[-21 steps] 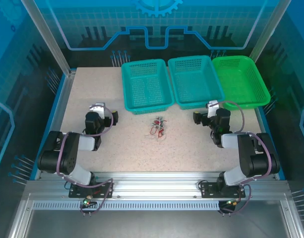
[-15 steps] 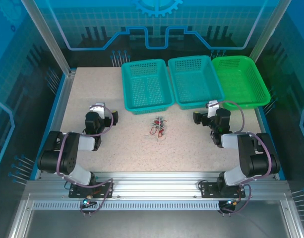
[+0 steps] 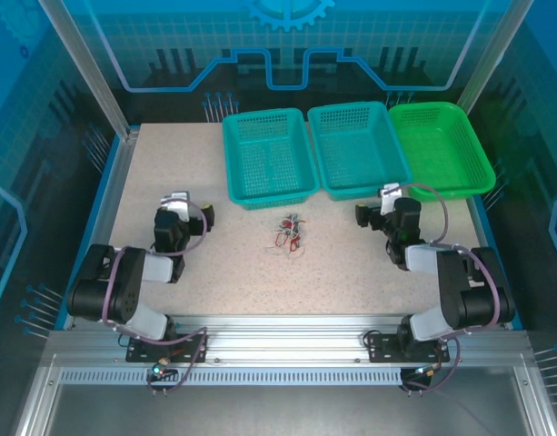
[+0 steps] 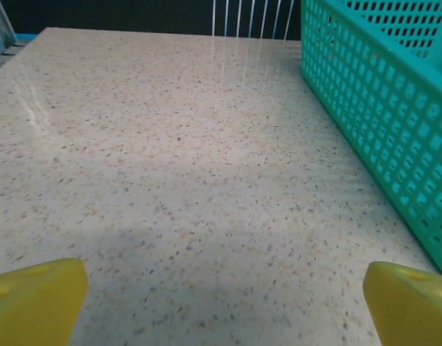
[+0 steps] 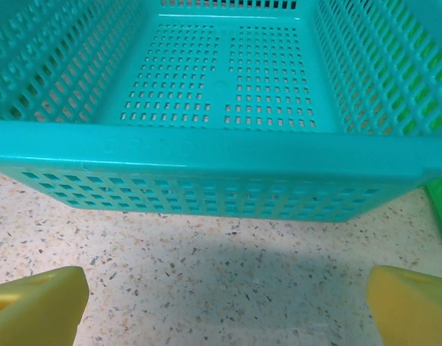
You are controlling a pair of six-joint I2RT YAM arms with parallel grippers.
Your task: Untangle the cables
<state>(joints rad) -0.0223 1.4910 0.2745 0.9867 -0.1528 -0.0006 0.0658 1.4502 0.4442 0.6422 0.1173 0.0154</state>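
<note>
well, my left gripper [image 4: 221, 306] gapes wide, its blunt yellow fingertips [image 4: 33, 299] low over the glossy, speckled stone table [image 4: 170, 166], with a teal lattice basket [image 4: 379, 122] just to the right. my right gripper [image 5: 221, 306] is spread just as wide, facing the smooth rim of the middle basket [image 5: 228, 151] with its perforated floor. both arms sit folded low, only the right wrist aimed at a basket. the cables [image 3: 289, 234], a small red, white and dark knot, lie between the arms, well apart from both.
</note>
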